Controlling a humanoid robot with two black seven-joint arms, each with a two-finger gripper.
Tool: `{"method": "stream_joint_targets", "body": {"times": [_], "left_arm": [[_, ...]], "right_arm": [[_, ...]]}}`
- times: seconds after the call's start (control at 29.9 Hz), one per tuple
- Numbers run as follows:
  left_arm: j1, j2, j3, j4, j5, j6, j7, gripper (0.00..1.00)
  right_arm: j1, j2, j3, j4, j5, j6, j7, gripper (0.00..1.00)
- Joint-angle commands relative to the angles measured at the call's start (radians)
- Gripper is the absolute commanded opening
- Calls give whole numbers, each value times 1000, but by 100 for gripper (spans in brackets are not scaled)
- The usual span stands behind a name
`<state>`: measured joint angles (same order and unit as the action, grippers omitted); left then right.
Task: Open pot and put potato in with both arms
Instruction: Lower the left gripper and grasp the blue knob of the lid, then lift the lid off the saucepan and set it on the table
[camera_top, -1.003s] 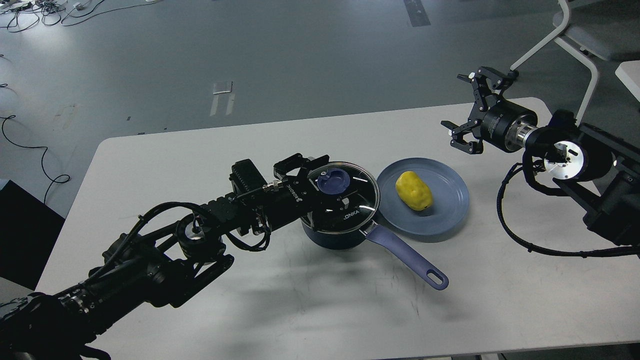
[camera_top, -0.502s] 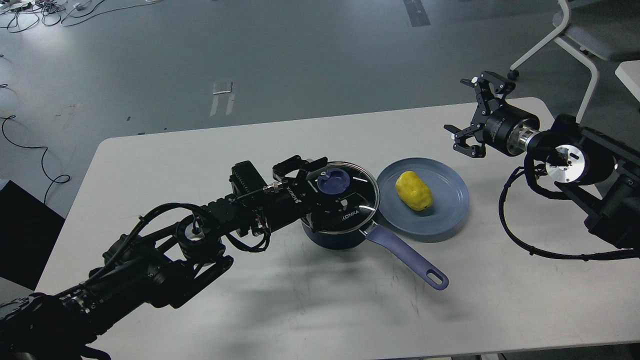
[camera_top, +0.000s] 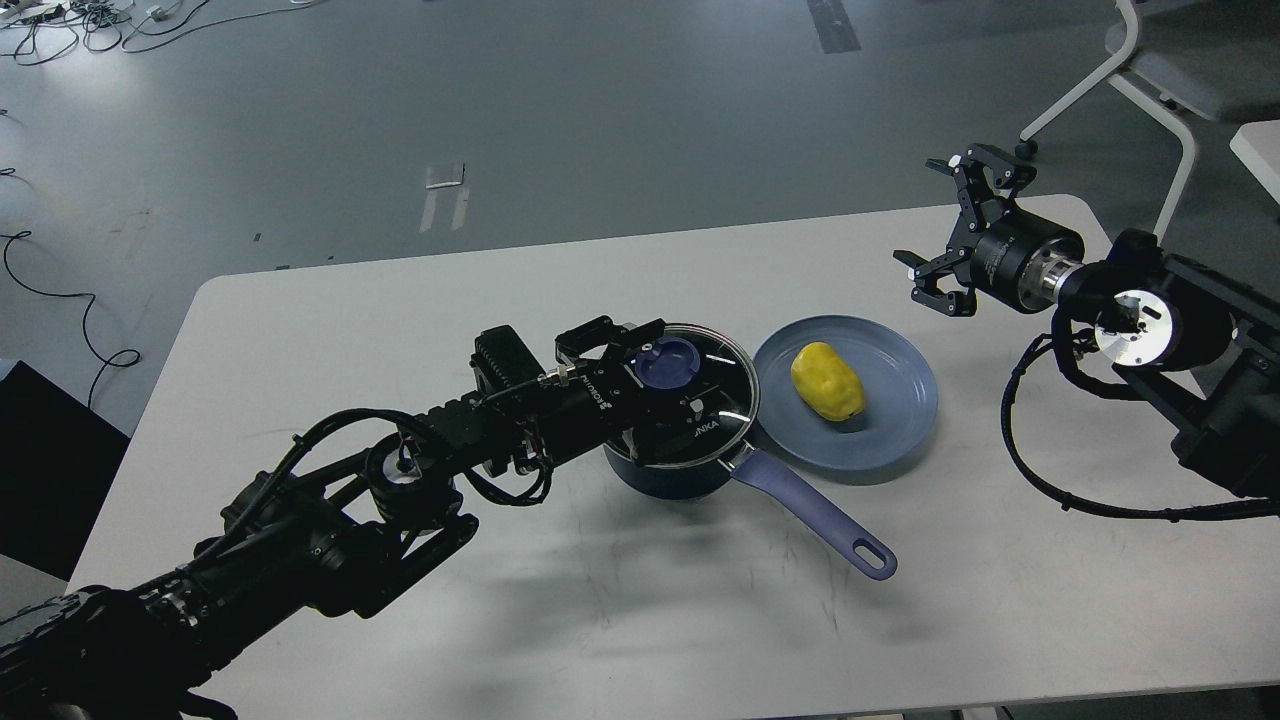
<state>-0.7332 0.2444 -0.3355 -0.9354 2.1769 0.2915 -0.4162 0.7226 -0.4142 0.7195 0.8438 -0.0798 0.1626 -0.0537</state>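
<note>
A dark blue pot (camera_top: 672, 474) with a long handle (camera_top: 822, 522) stands mid-table, covered by a glass lid (camera_top: 722, 390) with a blue knob (camera_top: 668, 362). A yellow potato (camera_top: 828, 381) lies on a blue plate (camera_top: 905, 425) just right of the pot. My left gripper (camera_top: 652, 368) reaches over the lid from the left, its fingers spread on either side of the knob. My right gripper (camera_top: 942, 226) is open and empty, hovering above the table's far right, up and right of the plate.
The white table (camera_top: 350, 320) carries only the pot and plate. A white chair (camera_top: 1160, 80) stands beyond the table's far right corner. Cables (camera_top: 60, 300) lie on the floor at the left.
My left arm has edged right, bringing its gripper further over the lid around the knob. My right gripper has drifted slightly right. Pot, lid and potato have not moved.
</note>
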Motion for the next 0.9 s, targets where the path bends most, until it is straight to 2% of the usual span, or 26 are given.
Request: {"method": "stream_joint_targets", "body": {"times": [0.0, 0.07, 0.2, 0.27, 0.37, 0.7, 0.87], "left_arm": [[-2, 1, 1, 15, 0, 0, -1, 80], [0, 1, 1, 20, 0, 0, -1, 73], [1, 1, 1, 20, 0, -2, -4, 36], [1, 1, 1, 20, 0, -2, -4, 26], [-6, 0, 1, 18, -3, -2, -7, 23], [-28, 21, -2, -20, -94, -2, -16, 23], [-66, 85, -4, -161, -301, -8, -18, 24]], "right_arm": [[1, 0, -5, 0, 0, 0, 0, 100], [1, 0, -6, 0, 0, 0, 0, 100], [0, 0, -9, 0, 0, 0, 0, 100], [1, 0, -9, -2, 0, 0, 0, 100], [1, 0, -11, -2, 0, 0, 0, 100], [1, 2, -12, -2, 0, 0, 0, 100], [3, 2, -12, -2, 0, 0, 0, 100]]}}
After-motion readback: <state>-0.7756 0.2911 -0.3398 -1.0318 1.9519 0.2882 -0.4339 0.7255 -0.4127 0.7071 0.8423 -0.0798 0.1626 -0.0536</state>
